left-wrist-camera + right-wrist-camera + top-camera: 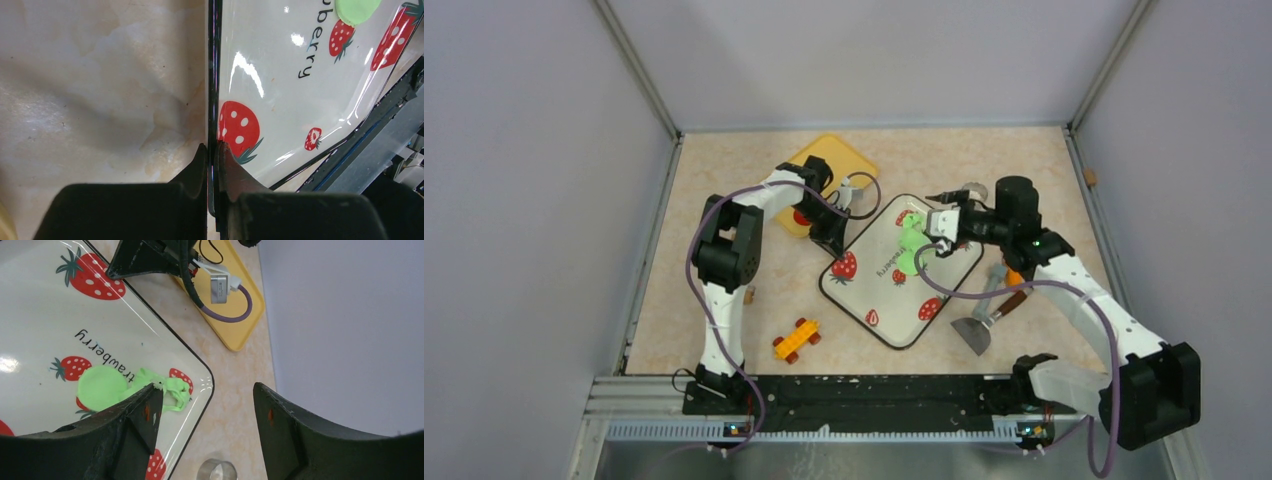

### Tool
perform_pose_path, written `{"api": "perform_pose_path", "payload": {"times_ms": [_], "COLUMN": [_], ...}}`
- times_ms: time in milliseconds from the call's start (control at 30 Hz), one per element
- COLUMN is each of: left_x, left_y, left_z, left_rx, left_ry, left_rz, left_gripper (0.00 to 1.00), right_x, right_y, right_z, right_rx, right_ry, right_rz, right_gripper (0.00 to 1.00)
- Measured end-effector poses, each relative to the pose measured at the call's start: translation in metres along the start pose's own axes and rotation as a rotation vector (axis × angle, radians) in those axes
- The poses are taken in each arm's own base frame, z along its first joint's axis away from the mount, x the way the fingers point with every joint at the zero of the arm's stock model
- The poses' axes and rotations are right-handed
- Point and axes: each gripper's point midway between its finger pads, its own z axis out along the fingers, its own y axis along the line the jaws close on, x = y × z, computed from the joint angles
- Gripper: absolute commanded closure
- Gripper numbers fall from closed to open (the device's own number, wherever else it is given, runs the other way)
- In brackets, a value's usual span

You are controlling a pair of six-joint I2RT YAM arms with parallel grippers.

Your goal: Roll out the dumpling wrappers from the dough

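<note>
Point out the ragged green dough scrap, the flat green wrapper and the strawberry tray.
ragged green dough scrap (172, 388): right wrist view, middle of the crumpled lump.
flat green wrapper (100, 387): right wrist view, centre of the round disc.
strawberry tray (35, 310): right wrist view, bare white floor.

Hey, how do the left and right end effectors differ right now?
The left end effector is shut, pinching the black rim of the strawberry tray. The right end effector is open, with nothing between its jaws. The left sits low at the tray's edge, while the right hangs above the tray, high above the ragged green dough. Both are black and are at the same tray.
</note>
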Motion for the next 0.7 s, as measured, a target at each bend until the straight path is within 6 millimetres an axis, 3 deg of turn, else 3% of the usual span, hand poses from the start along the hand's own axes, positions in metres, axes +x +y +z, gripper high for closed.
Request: {"api": "perform_pose_path", "payload": {"times_ms": [233,467,567,700], "left_x": [0.0,0.0,0.0,0.0], "left_y": [-0.001,-0.001,-0.001,-0.001], "left_z": [0.0,0.0,0.0,0.0], "left_rx": [0.003,0.004,0.004,0.004], "left_ry": [-0.001,0.0,-0.001,0.0], "left_rz": [0.0,0.0,0.0,0.0], "left_gripper": [0.99,0.99,0.99,0.99], "right_x": [0.0,0.065,0.101,0.13], "right_y": [0.011,-0.006,0.026,0.075], "right_z": [0.003,0.041,0.05,0.041], "right_rx": [-0.031,-0.181,-0.288,-0.406], "right_ry": [0.017,0.293,0.404,0.519], "right_rz": [-0.047,0.26,0.372,0.465], "right_gripper": [0.27,0.21,0.19,0.18]}}
